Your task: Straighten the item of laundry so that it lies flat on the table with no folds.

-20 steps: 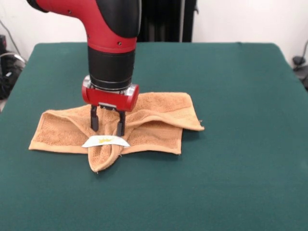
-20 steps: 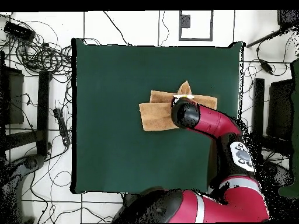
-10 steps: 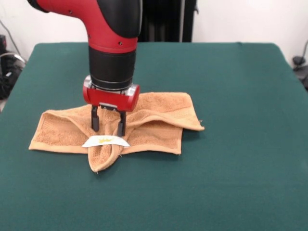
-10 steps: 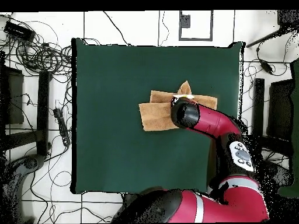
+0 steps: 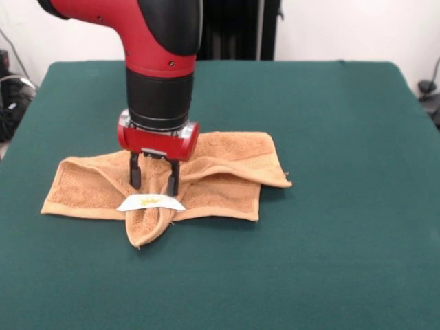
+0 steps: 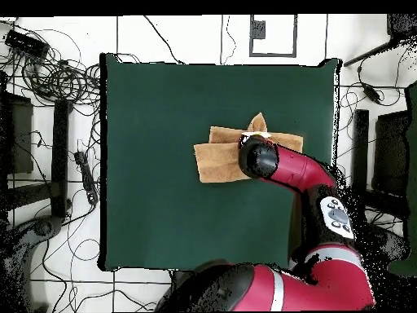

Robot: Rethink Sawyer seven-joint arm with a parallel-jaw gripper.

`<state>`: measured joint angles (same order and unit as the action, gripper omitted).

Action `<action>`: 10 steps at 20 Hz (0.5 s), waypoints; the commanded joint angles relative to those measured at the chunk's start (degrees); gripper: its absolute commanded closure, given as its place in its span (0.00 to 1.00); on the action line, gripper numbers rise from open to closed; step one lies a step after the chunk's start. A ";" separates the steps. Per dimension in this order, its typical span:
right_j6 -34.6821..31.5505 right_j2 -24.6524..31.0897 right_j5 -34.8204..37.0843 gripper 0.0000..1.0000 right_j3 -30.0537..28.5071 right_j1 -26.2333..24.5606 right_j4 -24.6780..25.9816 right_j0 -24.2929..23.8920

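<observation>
- The small orange-tan terry-cloth towel (image 5: 206, 175) lies crumpled on the large dark green felt-covered surface (image 5: 344, 227), left of centre in the front view.
- In the overhead view the towel (image 6: 216, 159) sits a little toward 2 o'clock from the middle of the surface (image 6: 163, 212), partly hidden under the arm.
- The towel is not flat: its middle is gathered into a raised fold that runs toward 6 o'clock in the front view and ends in a narrow rounded tongue of cloth sticking out past the front hem.
- A white tag with yellow print (image 5: 150, 202) lies across that tongue, just at 6 o'clock of the claw.
- A flat wing of towel stretches toward 9 o'clock, and a second layer lies over the other toward 3 o'clock, ending in a pointed corner.
- The red and black robot arm (image 5: 159, 62) comes straight down over the gathered middle.
- Its black two-fingered claw (image 5: 152, 179) points downward, released, with the fingers (image 5: 135, 172) set apart either side of the raised fold, tips down at the cloth.
- Whether the tips press on the towel cannot be told.
- In the overhead view cables (image 6: 49, 73) clutter the floor around the surface.
</observation>
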<state>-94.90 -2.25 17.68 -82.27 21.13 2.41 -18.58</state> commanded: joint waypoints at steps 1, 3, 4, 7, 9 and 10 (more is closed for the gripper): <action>-5.63 4.65 -2.17 0.00 1.93 -7.53 1.49 2.06; -5.20 4.79 -2.86 0.00 2.63 -8.35 1.85 1.71; -4.90 4.95 -3.14 0.00 2.93 -8.66 2.06 1.44; -4.37 5.16 -3.27 0.00 3.39 -9.01 2.41 0.94; -4.40 5.23 -3.18 0.00 3.34 -8.92 2.45 0.85; -4.43 5.16 -3.17 0.00 3.40 -8.93 2.47 0.91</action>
<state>-94.90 -2.24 17.51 -79.82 18.91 2.40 -18.62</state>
